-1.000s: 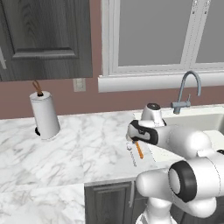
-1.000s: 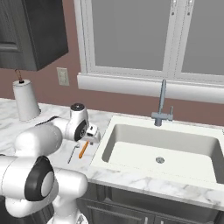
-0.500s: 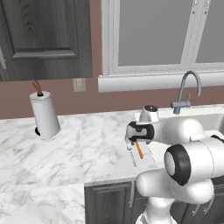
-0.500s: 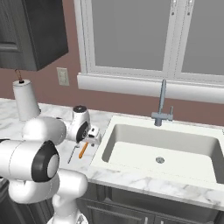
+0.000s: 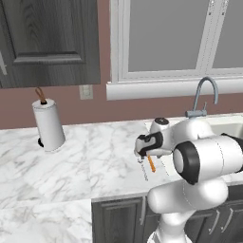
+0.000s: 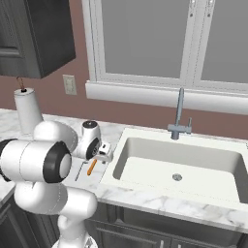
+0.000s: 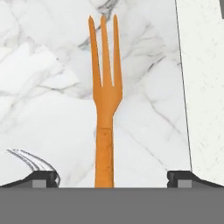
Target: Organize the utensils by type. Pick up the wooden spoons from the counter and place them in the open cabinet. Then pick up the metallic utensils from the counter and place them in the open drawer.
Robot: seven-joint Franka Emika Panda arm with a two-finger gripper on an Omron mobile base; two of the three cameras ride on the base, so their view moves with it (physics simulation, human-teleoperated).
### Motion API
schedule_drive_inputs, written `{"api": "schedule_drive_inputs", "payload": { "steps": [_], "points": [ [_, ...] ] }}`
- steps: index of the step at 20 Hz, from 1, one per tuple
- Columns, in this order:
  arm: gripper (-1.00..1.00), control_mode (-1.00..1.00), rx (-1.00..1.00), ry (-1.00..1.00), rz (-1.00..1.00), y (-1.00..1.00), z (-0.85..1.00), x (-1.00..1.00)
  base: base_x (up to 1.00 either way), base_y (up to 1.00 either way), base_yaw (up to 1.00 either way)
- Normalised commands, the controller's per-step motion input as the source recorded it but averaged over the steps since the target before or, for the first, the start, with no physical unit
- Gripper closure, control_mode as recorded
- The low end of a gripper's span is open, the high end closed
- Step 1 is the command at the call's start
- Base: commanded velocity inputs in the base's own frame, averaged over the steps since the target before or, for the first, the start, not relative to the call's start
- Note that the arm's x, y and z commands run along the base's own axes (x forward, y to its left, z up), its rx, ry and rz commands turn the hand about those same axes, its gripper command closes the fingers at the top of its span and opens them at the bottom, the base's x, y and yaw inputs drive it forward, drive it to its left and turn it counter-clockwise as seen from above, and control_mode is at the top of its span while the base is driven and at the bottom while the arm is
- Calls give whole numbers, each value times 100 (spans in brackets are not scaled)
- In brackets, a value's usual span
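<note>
Your gripper (image 7: 112, 177) hangs jaws spread wide, orange fork (image 7: 105, 100) centred between them on the counter (image 7: 48, 96), lined up for grasping.

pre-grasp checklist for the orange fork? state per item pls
1. Hand open: ok, fingertips stand wide apart.
2. Orange fork centred between fingertips: ok.
3. Fork flat on counter, apart from sink rim: ok.
4. Hand empty: ok.
5. Silver utensil by one fingertip, clear of closing path: cannot tell.
6. Open drawer ready to receive: cannot tell.
</note>
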Motion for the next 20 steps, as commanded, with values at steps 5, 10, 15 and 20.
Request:
{"api": "schedule_drive_inputs", "payload": {
  "steps": [5, 10, 15, 20],
  "points": [
    [-100, -100, 0, 0, -3, 0, -5, 25, 0, 0, 0],
    [-100, -100, 0, 0, -5, 0, -11, 23, 0, 0, 0],
    [-100, -100, 0, 0, -6, 0, -14, 9, 0, 0, 0],
    [-100, -100, 0, 0, -5, 0, -14, 0, 0, 0, 0]
  ]
}}
